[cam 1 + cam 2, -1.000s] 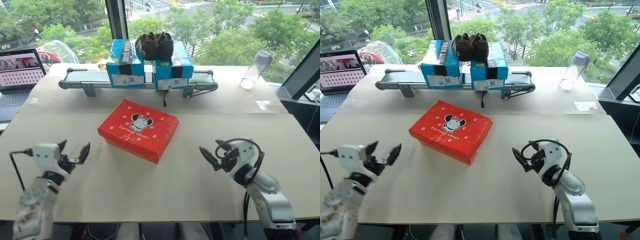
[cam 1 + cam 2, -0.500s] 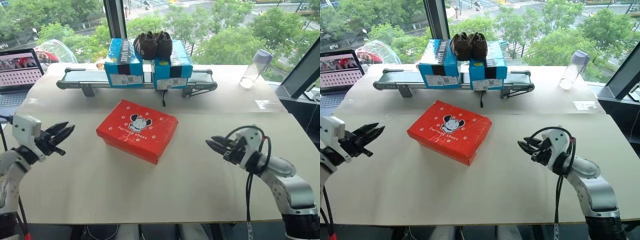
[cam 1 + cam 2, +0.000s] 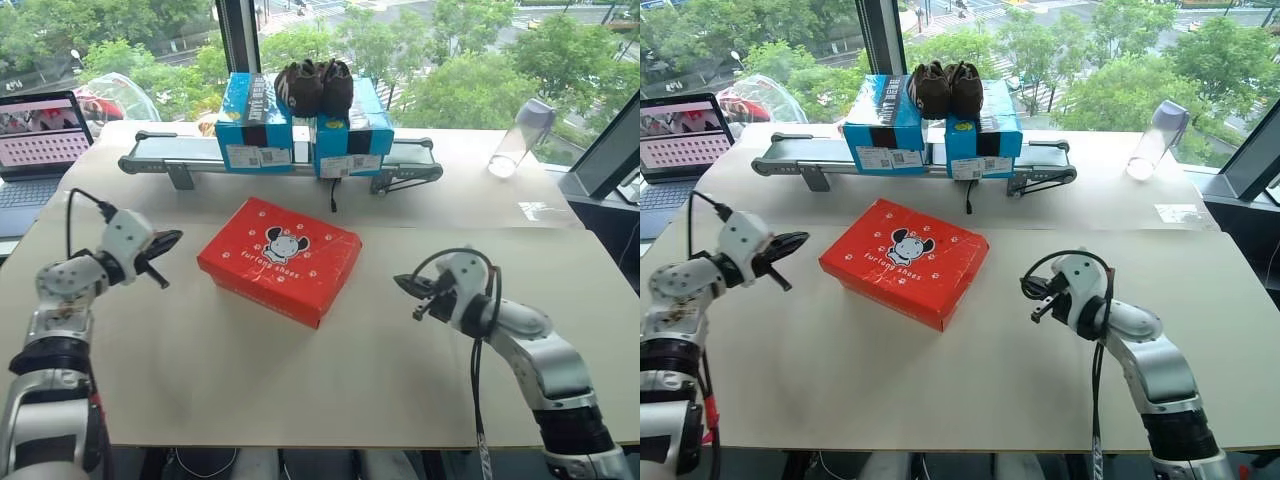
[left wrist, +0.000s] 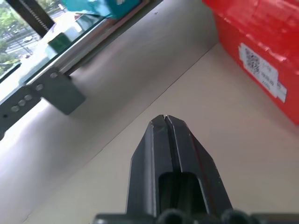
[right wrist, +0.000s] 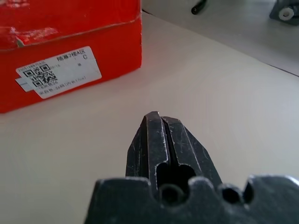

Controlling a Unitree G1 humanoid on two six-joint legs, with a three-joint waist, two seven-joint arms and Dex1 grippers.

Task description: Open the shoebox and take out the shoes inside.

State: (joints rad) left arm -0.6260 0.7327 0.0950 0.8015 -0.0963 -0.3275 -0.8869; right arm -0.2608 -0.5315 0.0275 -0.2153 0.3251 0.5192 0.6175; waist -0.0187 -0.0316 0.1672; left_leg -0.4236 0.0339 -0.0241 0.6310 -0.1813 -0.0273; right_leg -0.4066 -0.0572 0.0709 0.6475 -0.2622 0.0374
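inside the closed shoebox [image 3: 279,259], contents stay hidden.

We see a big pale table [image 3: 300,400] pushed up against tall windows [image 3: 450,60], green trees outside (plenty of daylight coming in). A dark window post [image 3: 236,35] splits the glass, and a laptop [image 3: 38,140] sits open at far left.
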